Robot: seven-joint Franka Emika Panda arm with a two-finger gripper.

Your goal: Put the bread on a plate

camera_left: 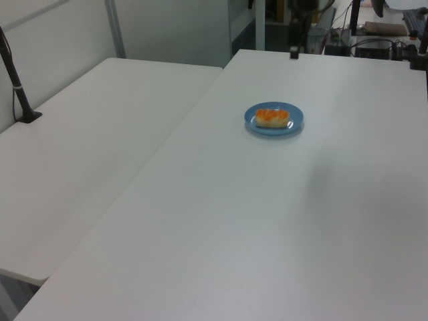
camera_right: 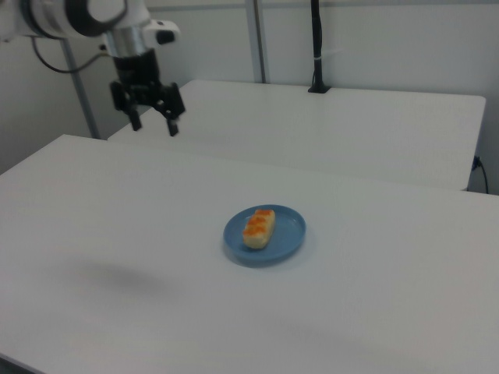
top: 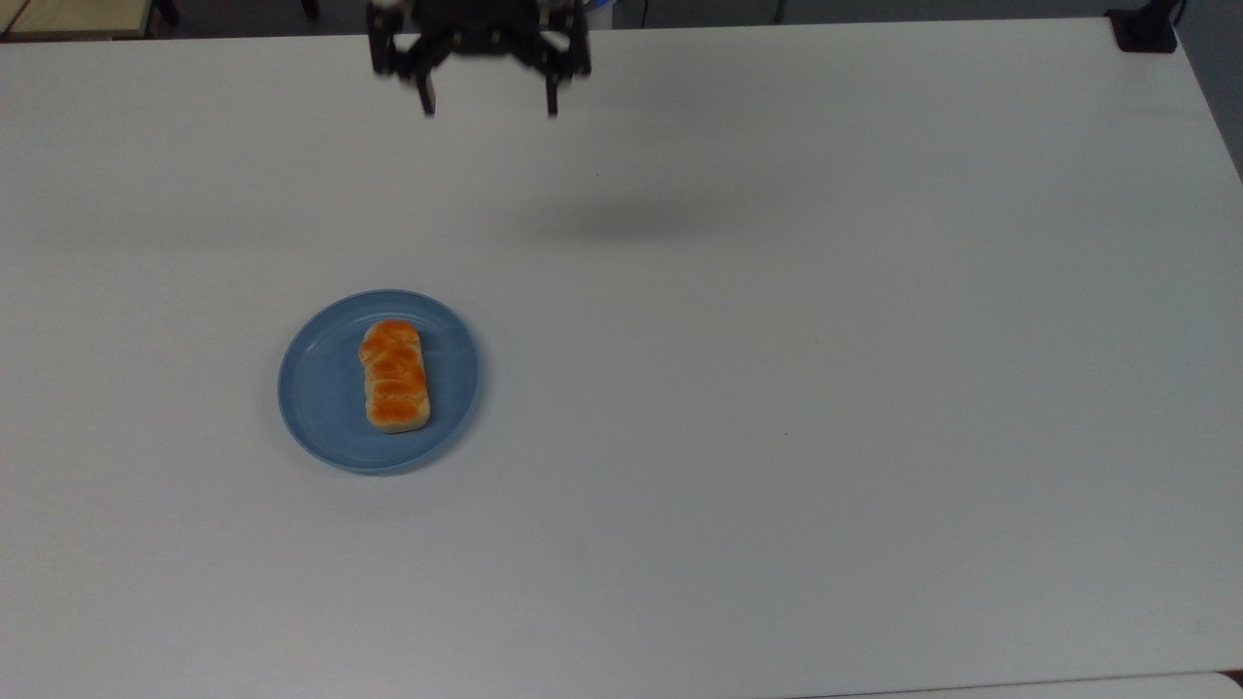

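We took the plate (top: 377, 381) as our landmark and worked outward from it. The bread (top: 394, 376) lay flat inside the plate, glossy side up, resting on the plate's floor a little toward the top view's right of its centre, with blue rim showing all the way round it. Nothing touched the bread. We judged the placing itself done: the loaf sat wholly on the plate and was free of any grip.

Around the plate the desk (top: 777, 388) carried no other loose thing that we could see, so nothing stood between the plate and the arm or crowded the loaf. In the right view a second desk (camera_right: 335, 125) stood beyond the plate, with a black pole (camera_right: 316, 47) rising from its far side.

Well apart from the plate, toward the far edge of the desk in the top view, hung the gripper (top: 488, 107). Its fingers (top: 425, 101) were spread wide apart and held nothing. In the right view we saw it high above the desk surface, up and to the right view's left of the plate, its soft shadow falling on the bare desk.

What was left, in our judgement, was little: perhaps only for the arm to clear away and rest.
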